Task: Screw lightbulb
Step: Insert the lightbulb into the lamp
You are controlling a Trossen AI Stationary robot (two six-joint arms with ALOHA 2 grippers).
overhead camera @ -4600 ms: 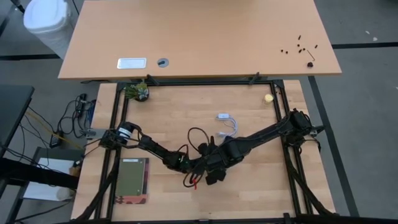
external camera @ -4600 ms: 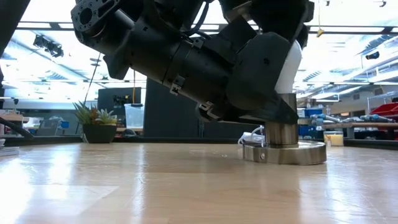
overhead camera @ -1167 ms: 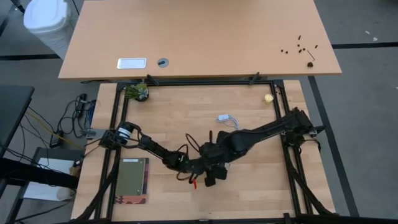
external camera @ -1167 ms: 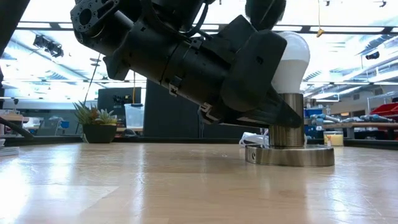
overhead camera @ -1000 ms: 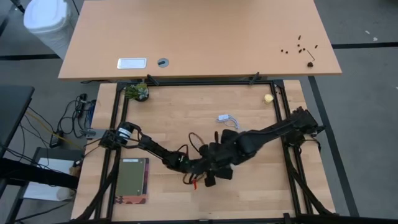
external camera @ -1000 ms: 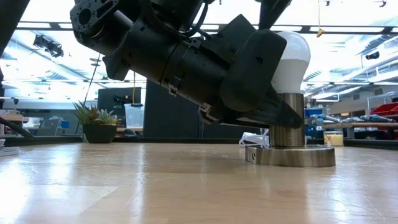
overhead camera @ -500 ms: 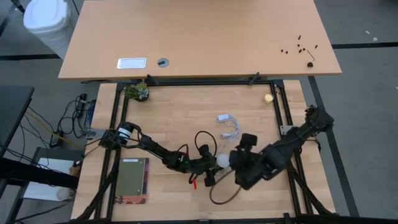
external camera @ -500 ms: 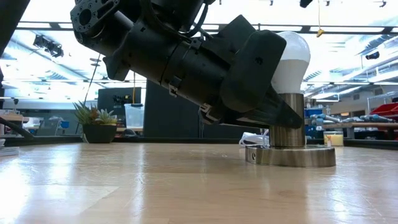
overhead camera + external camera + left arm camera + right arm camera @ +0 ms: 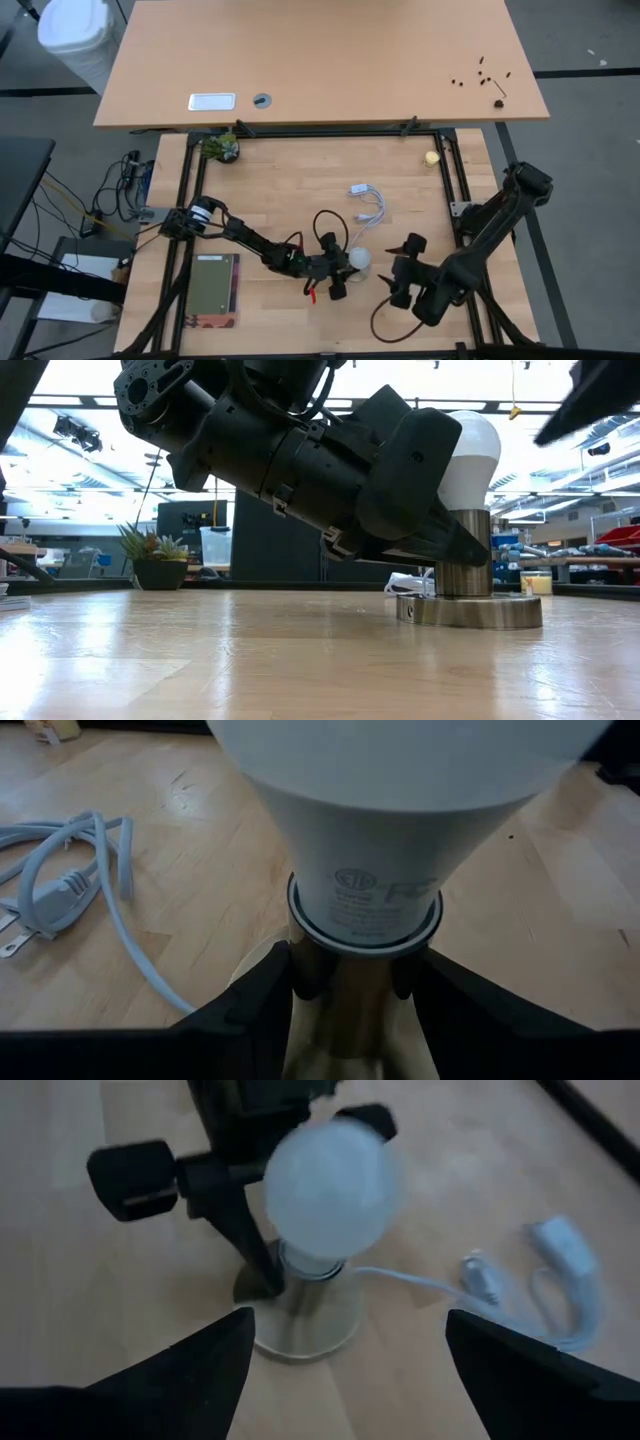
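The white frosted lightbulb stands upright with its neck in a metal socket. The socket rises from a round disc base that sits flat on the wooden table. My left gripper reaches in from the table's left and is shut on the socket just under the bulb. My right gripper stands open to the right of the bulb, well clear of it, with nothing between its fingers. My left gripper pinches the socket's metal stem between its two fingers, right below the bulb's neck. The fingers come from the table's left, slanting slightly down, and lie across the stem. Socket and bulb stand upright, with the disc base on the table.
The socket's white cord and plug lie loose behind the bulb. A potted plant stands at the far left and a small yellow jar at the far right. A flat book lies near left. Black frame rails edge the work area.
My right gripper has drawn back from over the bulb toward the table's right and near edge, rising and turning as it went. The bulb, now uncovered, stays upright in the socket.
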